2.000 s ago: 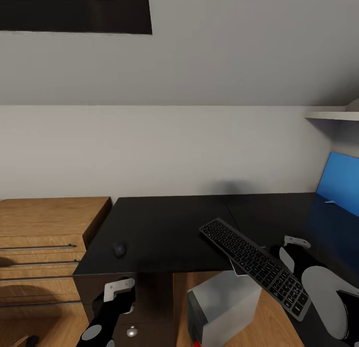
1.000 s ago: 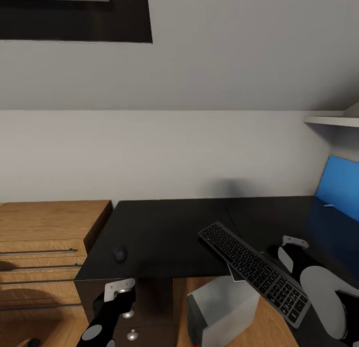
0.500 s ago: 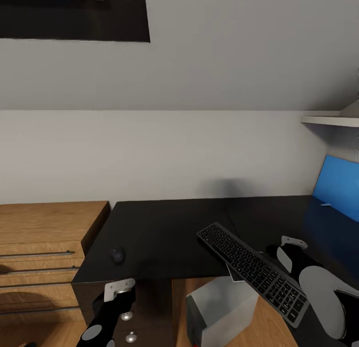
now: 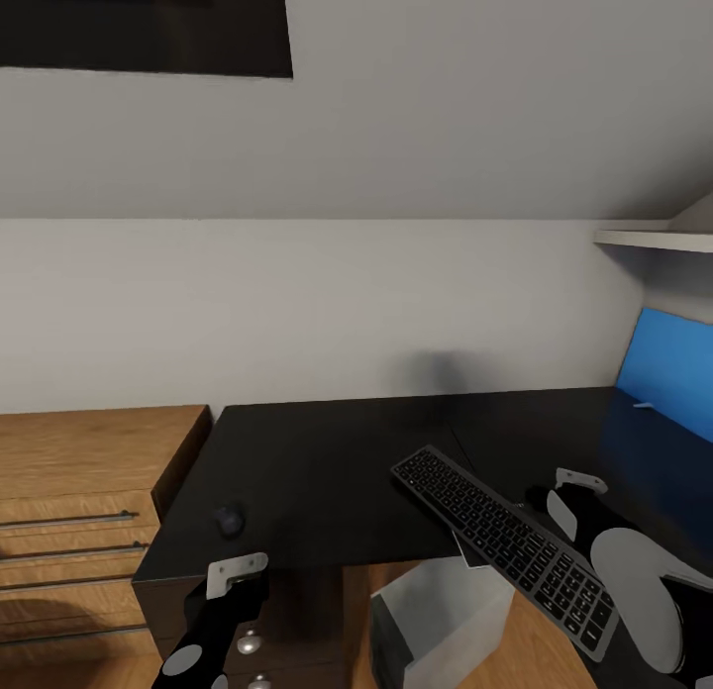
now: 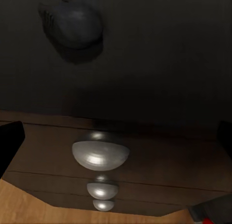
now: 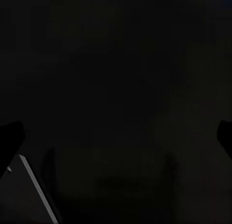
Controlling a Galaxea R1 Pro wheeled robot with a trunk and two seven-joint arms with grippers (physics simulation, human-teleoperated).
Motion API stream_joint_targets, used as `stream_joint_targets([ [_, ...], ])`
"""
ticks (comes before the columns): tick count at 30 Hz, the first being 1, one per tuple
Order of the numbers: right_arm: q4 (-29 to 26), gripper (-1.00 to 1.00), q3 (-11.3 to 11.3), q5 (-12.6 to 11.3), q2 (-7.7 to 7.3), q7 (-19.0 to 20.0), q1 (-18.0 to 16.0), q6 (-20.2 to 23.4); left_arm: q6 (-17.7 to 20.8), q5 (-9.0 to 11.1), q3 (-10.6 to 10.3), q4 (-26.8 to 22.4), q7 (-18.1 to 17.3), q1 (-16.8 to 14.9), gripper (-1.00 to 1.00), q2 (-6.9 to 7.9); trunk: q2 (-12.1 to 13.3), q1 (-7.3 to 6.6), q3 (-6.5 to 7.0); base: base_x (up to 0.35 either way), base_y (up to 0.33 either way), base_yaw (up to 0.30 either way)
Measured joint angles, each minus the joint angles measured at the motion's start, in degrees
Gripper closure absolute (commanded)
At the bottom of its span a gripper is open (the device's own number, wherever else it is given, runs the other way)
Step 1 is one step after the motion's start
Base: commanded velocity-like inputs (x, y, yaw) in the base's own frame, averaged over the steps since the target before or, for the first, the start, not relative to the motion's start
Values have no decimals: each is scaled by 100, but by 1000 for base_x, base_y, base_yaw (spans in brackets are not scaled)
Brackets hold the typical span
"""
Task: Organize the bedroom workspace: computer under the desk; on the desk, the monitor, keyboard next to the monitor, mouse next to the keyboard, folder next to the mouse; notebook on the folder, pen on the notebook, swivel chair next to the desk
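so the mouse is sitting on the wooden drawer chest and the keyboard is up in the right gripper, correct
No. The mouse sits on the black desk, near its front corner beside the wooden drawer chest, not on the chest; the head view shows this. Nor is the keyboard held up: it lies on the desk beside the empty right gripper.

A home bedroom corner set up as a workspace: grey walls under a sloped ceiling with a dark skylight [image 4: 149, 26], a long black desk [image 4: 327, 471] against the far wall, a light wooden drawer chest [image 4: 79, 501] on its left, a white shelf [image 4: 654, 240] at right.
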Motion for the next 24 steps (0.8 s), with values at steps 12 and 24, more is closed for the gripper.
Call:
stream_joint_targets([
  [12, 7, -100, -8, 8, -11, 13, 0, 21, -8, 8, 0, -49, 0, 0, -100, -15, 0, 0, 0, 0, 0, 0],
  [24, 14, -100, -17, 11, -44, 4, 0, 73, -16, 9, 0, -53, 0, 0, -100, -25, -361, 198, -162, 0, 0, 0],
])
